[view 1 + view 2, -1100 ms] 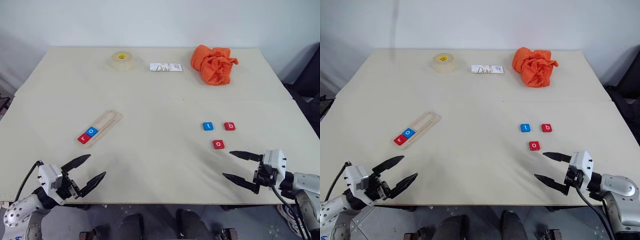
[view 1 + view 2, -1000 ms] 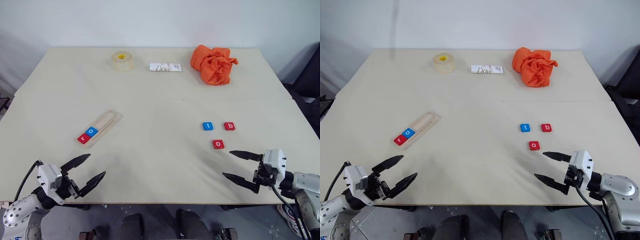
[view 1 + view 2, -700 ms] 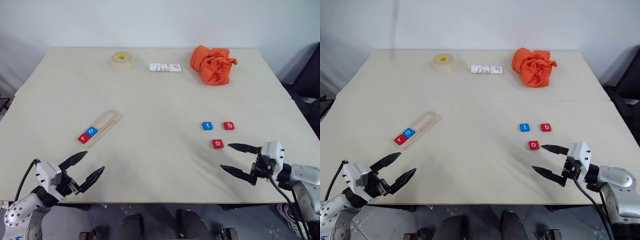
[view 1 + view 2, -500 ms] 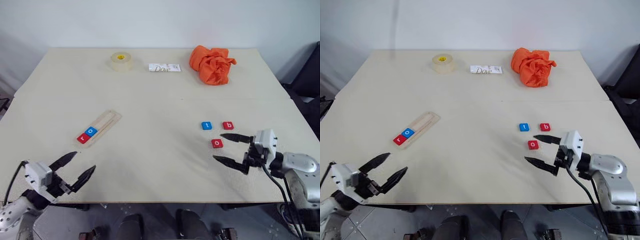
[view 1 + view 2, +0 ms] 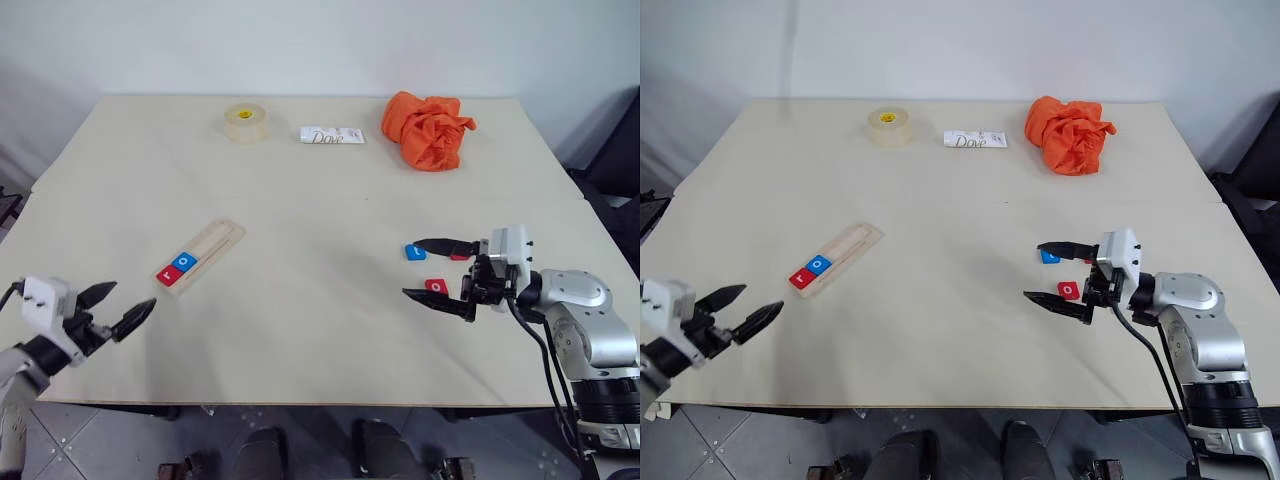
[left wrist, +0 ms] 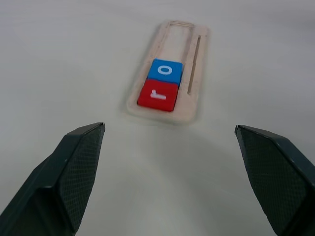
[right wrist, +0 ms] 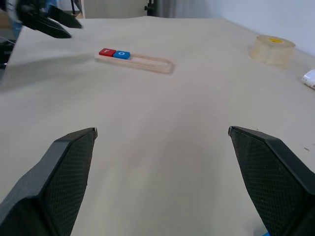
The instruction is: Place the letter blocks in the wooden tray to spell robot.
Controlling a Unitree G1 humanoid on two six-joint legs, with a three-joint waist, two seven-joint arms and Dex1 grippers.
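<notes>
The wooden tray (image 5: 212, 245) lies at the table's left, holding a red "r" block (image 5: 167, 275) and a blue "o" block (image 5: 184, 262) at its near end. To the right lie a blue "t" block (image 5: 414, 252), a red "o" block (image 5: 437, 286) and a red "b" block (image 5: 458, 256), the last mostly hidden behind a finger. My right gripper (image 5: 410, 268) is open and points left, its fingers straddling the red "o" in this view. By the table's near left corner my left gripper (image 5: 133, 298) is open and empty, facing the tray (image 6: 193, 59).
Along the far edge stand a tape roll (image 5: 245, 121), a white Dove packet (image 5: 332, 135) and a crumpled orange cloth (image 5: 428, 128). Bare tabletop lies between the tray and the loose blocks.
My right gripper has moved left and up from the near right edge to the three loose blocks. My left gripper has swung left and forward, still facing the tray. Both have stayed open.
</notes>
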